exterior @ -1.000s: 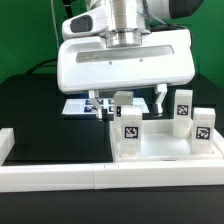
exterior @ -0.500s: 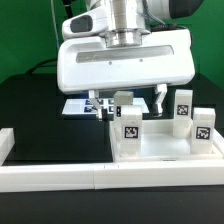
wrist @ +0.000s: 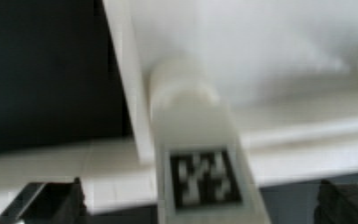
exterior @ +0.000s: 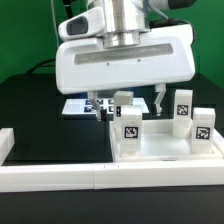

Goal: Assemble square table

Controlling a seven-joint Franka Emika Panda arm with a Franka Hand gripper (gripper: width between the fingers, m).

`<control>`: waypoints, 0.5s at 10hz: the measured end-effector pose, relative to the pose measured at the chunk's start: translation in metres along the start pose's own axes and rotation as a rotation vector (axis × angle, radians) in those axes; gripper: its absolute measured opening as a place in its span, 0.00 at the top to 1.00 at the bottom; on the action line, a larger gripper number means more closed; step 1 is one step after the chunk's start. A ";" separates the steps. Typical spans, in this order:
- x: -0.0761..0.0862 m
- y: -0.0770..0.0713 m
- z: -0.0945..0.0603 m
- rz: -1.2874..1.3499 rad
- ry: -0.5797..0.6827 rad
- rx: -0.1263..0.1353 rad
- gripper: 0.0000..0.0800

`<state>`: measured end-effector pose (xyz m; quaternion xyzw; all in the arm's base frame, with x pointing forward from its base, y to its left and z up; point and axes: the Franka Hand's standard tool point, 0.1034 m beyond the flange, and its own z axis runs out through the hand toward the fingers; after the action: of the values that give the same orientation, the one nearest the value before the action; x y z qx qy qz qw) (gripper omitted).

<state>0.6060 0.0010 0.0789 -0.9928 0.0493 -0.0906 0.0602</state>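
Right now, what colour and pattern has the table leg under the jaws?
The leg is plain white, with a black-and-white square tag on it. The wrist view shows it best.

Look at the exterior view: your arm ends in a wide, boxy white plastic hand housing (exterior: pixel 124 67) with rounded corners and a glossy shell. Above it sits a ribbed grey metal cylindrical wrist joint (exterior: pixel 122 22), with a rounded white link (exterior: pixel 82 24) beside it and a dark band at the top. Below the housing hangs the gripper (exterior: pixel 128 101), whose slim fingers (exterior: pixel 160 98) look light grey. In the wrist view you see only blurred dark finger tips (wrist: pixel 51 198) at the frame's corners.
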 end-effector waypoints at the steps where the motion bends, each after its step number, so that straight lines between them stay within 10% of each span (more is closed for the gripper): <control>1: 0.005 -0.004 0.000 0.005 -0.075 0.012 0.19; 5: 0.007 -0.010 -0.003 0.077 -0.232 0.038 0.19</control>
<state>0.6128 0.0104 0.0841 -0.9927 0.0785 0.0265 0.0879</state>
